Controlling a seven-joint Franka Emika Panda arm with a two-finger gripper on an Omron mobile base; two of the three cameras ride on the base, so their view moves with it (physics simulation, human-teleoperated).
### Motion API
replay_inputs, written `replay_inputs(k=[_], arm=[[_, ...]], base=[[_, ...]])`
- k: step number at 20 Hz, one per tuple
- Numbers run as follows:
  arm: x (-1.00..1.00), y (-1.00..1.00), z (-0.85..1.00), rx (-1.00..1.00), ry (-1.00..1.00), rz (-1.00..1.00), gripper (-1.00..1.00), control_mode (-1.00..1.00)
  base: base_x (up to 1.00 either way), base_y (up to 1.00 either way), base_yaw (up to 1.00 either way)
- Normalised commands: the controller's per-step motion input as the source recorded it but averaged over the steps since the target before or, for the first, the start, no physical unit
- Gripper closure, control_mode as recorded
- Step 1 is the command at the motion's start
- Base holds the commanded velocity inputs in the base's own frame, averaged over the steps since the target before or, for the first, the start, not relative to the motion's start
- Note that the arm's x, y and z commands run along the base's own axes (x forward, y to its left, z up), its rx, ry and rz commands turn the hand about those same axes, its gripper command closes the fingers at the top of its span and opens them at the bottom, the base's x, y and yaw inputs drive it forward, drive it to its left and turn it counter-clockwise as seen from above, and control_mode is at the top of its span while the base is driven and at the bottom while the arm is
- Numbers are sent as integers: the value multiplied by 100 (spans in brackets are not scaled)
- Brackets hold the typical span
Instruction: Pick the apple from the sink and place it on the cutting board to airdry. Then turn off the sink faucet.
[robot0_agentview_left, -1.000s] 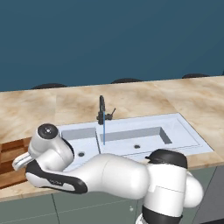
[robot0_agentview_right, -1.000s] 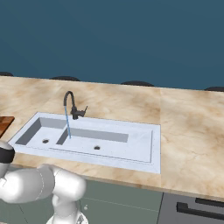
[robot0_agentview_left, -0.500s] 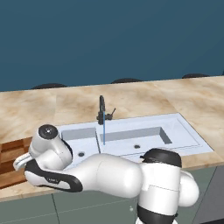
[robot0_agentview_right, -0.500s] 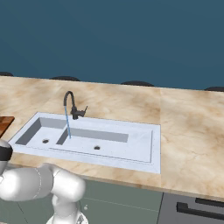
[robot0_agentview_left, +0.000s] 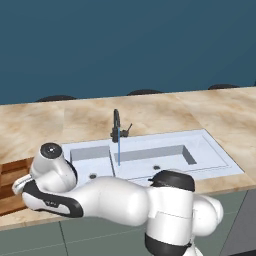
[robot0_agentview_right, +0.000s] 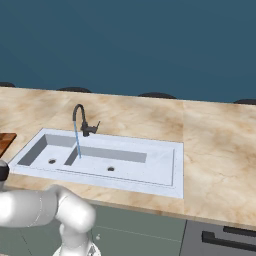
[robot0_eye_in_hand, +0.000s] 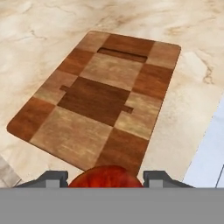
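**Apple held above the board, release pending**

Item: small round red-orange apple (robot0_eye_in_hand: 105, 176), clamped between the two dark finger tips of the gripper (robot0_eye_in_hand: 105, 178), poised over the near edge of the dark brown checkered wooden cutting board (robot0_eye_in_hand: 98, 100).

Landmark: wide pale blue-white two-basin sink (robot0_agentview_left: 200, 150). The board (robot0_agentview_left: 11, 172) lies on the marble counter (robot0_agentview_right: 220, 150) just left of it, clear of the rim. Both basins hold no fruit.

Fixture: slim black curved faucet (robot0_agentview_left: 117, 126) behind the sink, a thin blue stream running from its spout.

Step in hand: carrying to the board. Next, likely: lower onto the board's middle, open the fingers, then swing back to the faucet lever.
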Motion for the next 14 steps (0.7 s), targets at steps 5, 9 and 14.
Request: replay_inputs(k=[5,9,14], arm=[[14,14,-16,0,4,0,100,-100],[15,15,-20,0,5,-1,100,-100],[17,17,-21,0,5,-1,100,-100]], base=[[0,0,0],[0,0,0],[0,0,0]])
